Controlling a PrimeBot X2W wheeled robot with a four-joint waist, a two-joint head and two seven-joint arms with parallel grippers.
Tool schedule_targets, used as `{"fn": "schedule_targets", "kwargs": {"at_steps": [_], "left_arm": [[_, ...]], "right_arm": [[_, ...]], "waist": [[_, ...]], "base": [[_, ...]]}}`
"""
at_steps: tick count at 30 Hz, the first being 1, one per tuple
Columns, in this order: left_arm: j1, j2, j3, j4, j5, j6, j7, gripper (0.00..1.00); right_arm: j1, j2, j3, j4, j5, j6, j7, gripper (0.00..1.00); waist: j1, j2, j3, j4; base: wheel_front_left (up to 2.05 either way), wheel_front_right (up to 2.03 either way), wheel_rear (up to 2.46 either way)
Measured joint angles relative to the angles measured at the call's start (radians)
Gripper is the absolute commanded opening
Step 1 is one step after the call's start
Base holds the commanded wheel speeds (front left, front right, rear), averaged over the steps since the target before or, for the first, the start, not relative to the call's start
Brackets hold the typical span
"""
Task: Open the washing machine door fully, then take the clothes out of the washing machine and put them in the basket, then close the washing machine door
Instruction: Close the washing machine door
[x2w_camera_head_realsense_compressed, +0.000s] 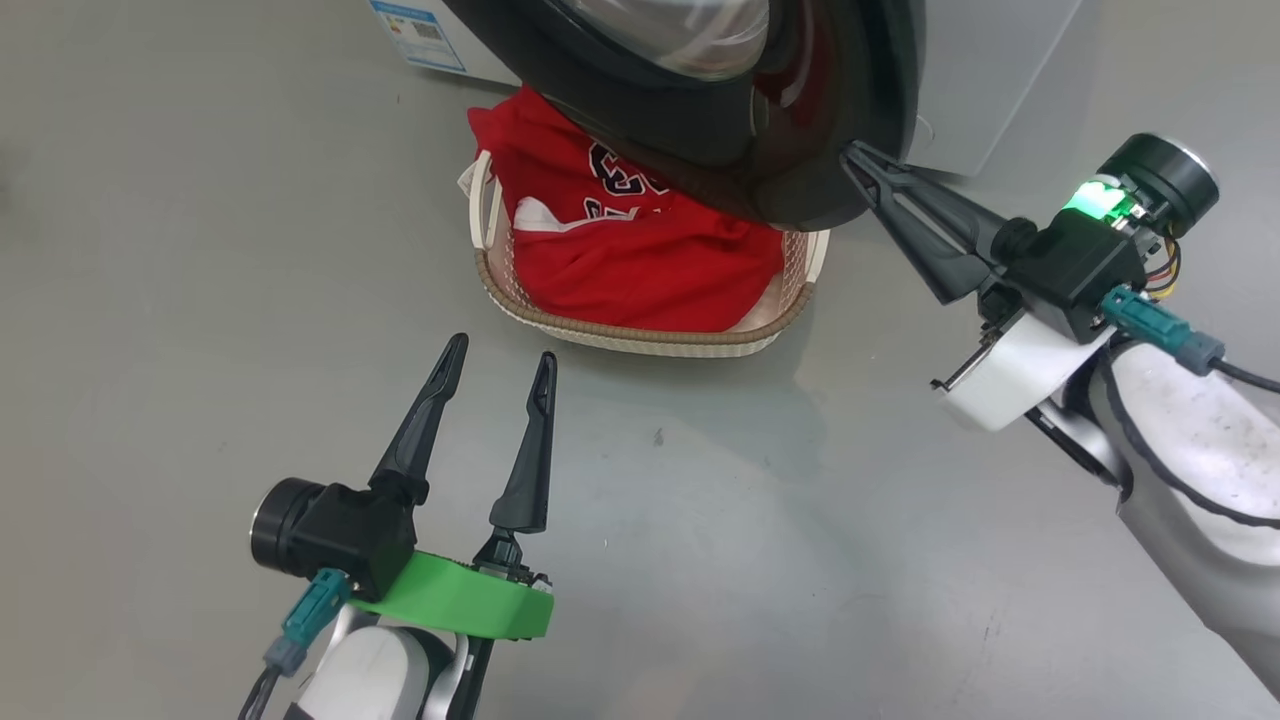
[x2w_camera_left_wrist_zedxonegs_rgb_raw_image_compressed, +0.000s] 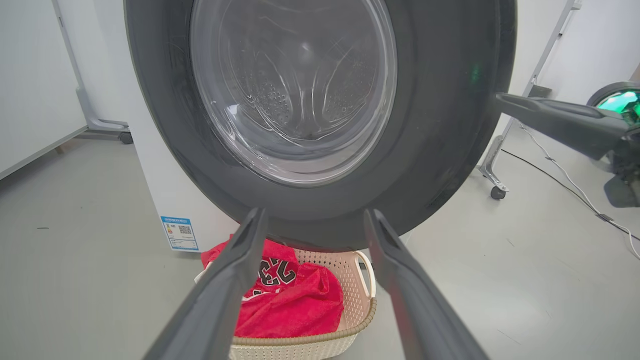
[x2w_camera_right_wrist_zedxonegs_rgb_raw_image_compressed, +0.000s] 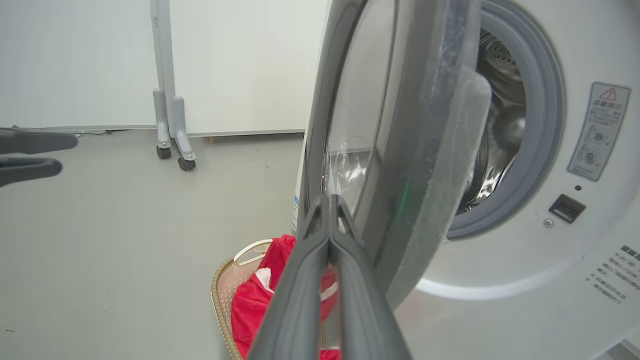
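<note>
Closing the door: this looked to be the step in hand, the last of the task, since the clothes already lay in the basket.
Door: the washing machine door (x2w_camera_right_wrist_zedxonegs_rgb_raw_image_compressed: 425, 150) stood part-way swung, at an angle to the front of the washing machine (x2w_camera_right_wrist_zedxonegs_rgb_raw_image_compressed: 550, 250), with the grey seal (x2w_camera_right_wrist_zedxonegs_rgb_raw_image_compressed: 545, 125) and part of the steel drum (x2w_camera_right_wrist_zedxonegs_rgb_raw_image_compressed: 495, 50) showing past its edge.
Drum: what I could see of it held no clothes.
Right end effector (x2w_camera_head_realsense_compressed: 852, 152): its two dark fingers were pressed together with nothing between them, the tip against the outer edge of the door's black rim.
Left end effector (x2w_camera_head_realsense_compressed: 502, 352): fingers spread wide and empty, hanging over the floor (x2w_camera_head_realsense_compressed: 700, 520) just short of the basket, pointing at the door.
Clothes: the red basketball jersey (x2w_camera_head_realsense_compressed: 640, 270) was heaped in the basket, its dark numbers showing.
Basket: the cream basket (x2w_camera_head_realsense_compressed: 640, 340) sat on the floor in front of the machine, partly under the hanging door.
Next move: by my judgement, the right arm had to press on the rim and swing the door round to the seal, firmly enough for the catch to meet the latch socket (x2w_camera_right_wrist_zedxonegs_rgb_raw_image_compressed: 566, 207).
</note>
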Motion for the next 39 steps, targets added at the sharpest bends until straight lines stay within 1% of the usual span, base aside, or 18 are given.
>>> {"fn": "schedule_targets", "kwargs": {"at_steps": [4, 7, 16, 26, 28, 29, 34, 39], "left_arm": [[-0.011, -0.002, -0.002, 0.004, 0.0, -0.001, 0.0, 1.0], [-0.012, -0.003, -0.002, 0.004, 0.0, -0.001, 0.0, 1.0], [-0.017, -0.006, -0.011, 0.002, -0.001, -0.001, 0.0, 1.0], [-0.068, -0.007, -0.053, -0.046, -0.031, 0.002, 0.0, 1.0], [-0.072, -0.008, -0.058, -0.048, -0.039, 0.01, 0.0, 1.0], [-0.076, -0.008, -0.062, -0.048, -0.039, 0.01, 0.0, 1.0], [-0.101, -0.009, -0.086, -0.057, -0.058, 0.014, 0.0, 1.0], [-0.105, -0.01, -0.088, -0.062, -0.063, 0.024, 0.0, 1.0]], "right_arm": [[-0.025, -0.026, -0.009, 0.034, 0.028, 0.0, -0.002, 0.0], [-0.049, -0.029, -0.011, 0.049, 0.04, 0.009, -0.005, 0.0], [-0.122, -0.071, -0.04, 0.09, 0.074, 0.009, -0.01, 0.0], [-0.275, -0.118, -0.068, 0.112, 0.088, 0.009, 0.001, 0.0], [-0.309, -0.125, -0.072, 0.122, 0.09, 0.009, 0.008, 0.0], [-0.343, -0.13, -0.075, 0.132, 0.09, 0.009, 0.01, 0.0], [-0.404, -0.149, -0.077, 0.169, 0.093, 0.009, 0.019, 0.0], [-0.467, -0.152, -0.115, 0.218, 0.093, 0.009, 0.026, 0.0]], "waist": [[0.0, 0.0, 0.021, 0.022], [0.0, 0.0, 0.034, 0.034], [-0.0001, 0.0, 0.071, 0.052], [0.0, 0.0, 0.141, 0.065], [0.0, 0.0, 0.157, 0.068], [0.0, 0.0, 0.172, 0.071], [0.0, 0.0, 0.205, 0.081], [0.0, 0.0, 0.229, 0.094]], "base": [[0.0, 0.0, 0.0], [0.0, 0.0, 0.0], [0.0, 0.0, 0.0], [0.0, 0.0, 0.0], [0.0, 0.0, 0.0], [0.0, 0.0, 0.0], [0.0, 0.0, 0.0], [0.0, 0.0, 0.0]]}}
